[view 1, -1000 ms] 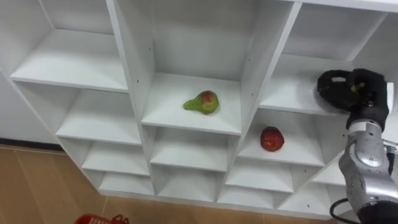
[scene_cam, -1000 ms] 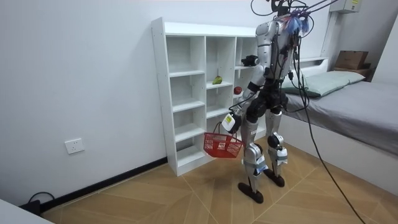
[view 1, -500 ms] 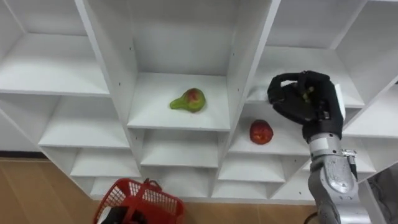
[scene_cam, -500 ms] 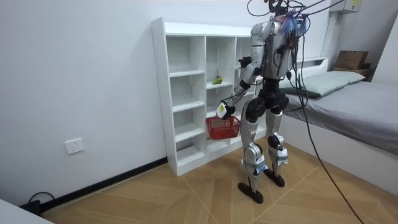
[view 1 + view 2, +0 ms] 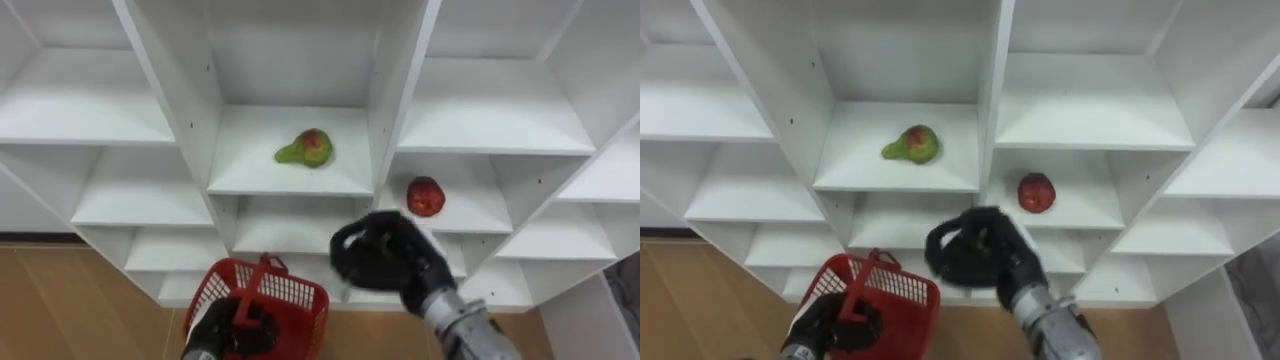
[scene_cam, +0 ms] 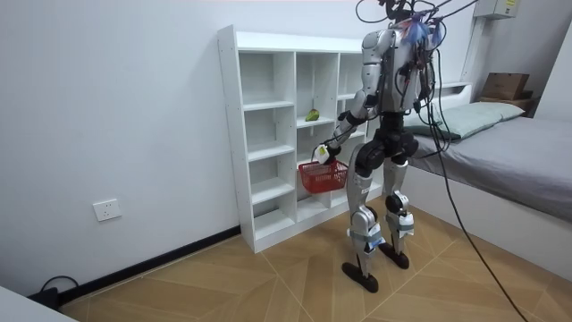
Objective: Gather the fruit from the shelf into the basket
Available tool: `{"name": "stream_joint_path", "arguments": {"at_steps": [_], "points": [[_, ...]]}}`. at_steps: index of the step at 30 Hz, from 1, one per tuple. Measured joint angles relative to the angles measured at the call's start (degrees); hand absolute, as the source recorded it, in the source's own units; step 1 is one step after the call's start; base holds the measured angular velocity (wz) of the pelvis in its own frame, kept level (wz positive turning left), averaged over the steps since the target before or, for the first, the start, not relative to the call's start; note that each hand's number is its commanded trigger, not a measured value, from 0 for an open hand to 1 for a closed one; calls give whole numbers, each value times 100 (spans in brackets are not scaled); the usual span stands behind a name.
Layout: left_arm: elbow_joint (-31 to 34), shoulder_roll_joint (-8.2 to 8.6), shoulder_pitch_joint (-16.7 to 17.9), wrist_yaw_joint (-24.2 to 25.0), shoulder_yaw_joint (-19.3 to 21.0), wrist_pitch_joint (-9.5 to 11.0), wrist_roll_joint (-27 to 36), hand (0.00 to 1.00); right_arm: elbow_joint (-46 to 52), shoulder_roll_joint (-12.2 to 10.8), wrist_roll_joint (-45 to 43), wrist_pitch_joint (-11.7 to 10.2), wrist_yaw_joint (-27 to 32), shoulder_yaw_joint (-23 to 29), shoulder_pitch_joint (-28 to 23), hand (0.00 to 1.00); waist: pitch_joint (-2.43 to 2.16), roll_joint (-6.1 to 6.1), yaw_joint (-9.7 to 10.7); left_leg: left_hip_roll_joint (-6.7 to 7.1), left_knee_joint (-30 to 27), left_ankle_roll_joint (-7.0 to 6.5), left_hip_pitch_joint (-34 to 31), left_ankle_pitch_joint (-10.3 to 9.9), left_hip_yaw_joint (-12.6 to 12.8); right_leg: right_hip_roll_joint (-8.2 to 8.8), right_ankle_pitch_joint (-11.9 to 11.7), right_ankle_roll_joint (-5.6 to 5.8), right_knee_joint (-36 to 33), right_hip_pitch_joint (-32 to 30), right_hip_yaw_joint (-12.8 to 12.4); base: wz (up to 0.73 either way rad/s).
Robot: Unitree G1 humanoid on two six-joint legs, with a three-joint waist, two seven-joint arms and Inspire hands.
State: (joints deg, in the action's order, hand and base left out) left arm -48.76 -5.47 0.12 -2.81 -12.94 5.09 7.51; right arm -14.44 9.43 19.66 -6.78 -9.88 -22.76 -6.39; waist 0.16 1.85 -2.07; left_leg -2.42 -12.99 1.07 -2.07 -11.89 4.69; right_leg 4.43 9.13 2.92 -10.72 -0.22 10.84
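Observation:
A green pear with a red blush (image 5: pixel 305 148) lies on the middle shelf of the white closet (image 5: pixel 395 90). A red fruit (image 5: pixel 425 196) sits one compartment lower to the right. My right hand (image 5: pixel 385 262) hangs in front of the lower shelves, fingers curled round a small greenish fruit (image 5: pixel 383 240) that is mostly hidden in the palm. Just left of it, my left hand (image 5: pixel 238 330) grips the upright handle of a red mesh basket (image 5: pixel 292 296). In the room view I stand facing the closet with the basket (image 6: pixel 322 177) raised at hip height.
The closet's other compartments (image 5: pixel 95 95) are bare. Wooden floor (image 5: pixel 60 300) shows below the shelves. In the room view a bed (image 6: pixel 514 148) stands behind me, and a white wall (image 6: pixel 116 116) runs along the closet's left.
My right hand has come down from the upper right compartment to just right of the basket. The left hand has lifted the basket into view. The camera has tipped downward.

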Motion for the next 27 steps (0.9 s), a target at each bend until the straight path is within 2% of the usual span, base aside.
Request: {"name": "stream_joint_path", "arguments": {"at_steps": [1,2,4,9,11,16,21,27], "points": [[0,6,-32,13,-41,26,63,100,1,0,-5,1,-27,-51,102,100,13,19,10,0,-24,0,-18,0,-1,4,0,0,1,-1,5,0],[1,4,-103,40,-84,26,127,100,0,-21,-1,1,-22,-63,205,100,45,49,14,0,-45,0,-36,0,-8,6,0,-1,1,-1,20,0],[26,6,-201,80,-160,26,274,100,-7,-36,2,1,-22,-72,310,100,70,83,15,-2,-65,-1,-92,0,-14,6,-6,-9,0,-38,31,2],[221,10,-274,116,-344,37,495,100,-144,-59,15,54,-33,-103,319,100,85,77,12,-3,-104,-14,-329,8,-15,7,-43,-15,-4,-244,32,0],[195,20,-275,116,-432,50,624,100,-785,-124,181,9,-87,-150,426,100,96,62,11,-2,-124,-15,-353,9,-14,12,-43,-14,-11,-284,35,0],[233,33,-325,128,-528,126,654,100,-1938,-196,310,55,-109,-282,648,100,105,45,11,-2,-206,-15,-658,9,-62,16,-44,-16,-18,-535,71,4],[251,79,-364,200,-540,137,651,100,-2688,-357,617,61,-162,-283,1013,100,116,28,6,-2,-241,-16,-776,10,-76,19,-46,-19,-94,-675,71,1],[304,144,-445,364,-649,164,651,100,-3419,-538,979,135,-285,-240,1370,100,137,-33,6,4,-274,-15,-852,13,-184,23,-46,-18,-91,-682,205,10]]}}
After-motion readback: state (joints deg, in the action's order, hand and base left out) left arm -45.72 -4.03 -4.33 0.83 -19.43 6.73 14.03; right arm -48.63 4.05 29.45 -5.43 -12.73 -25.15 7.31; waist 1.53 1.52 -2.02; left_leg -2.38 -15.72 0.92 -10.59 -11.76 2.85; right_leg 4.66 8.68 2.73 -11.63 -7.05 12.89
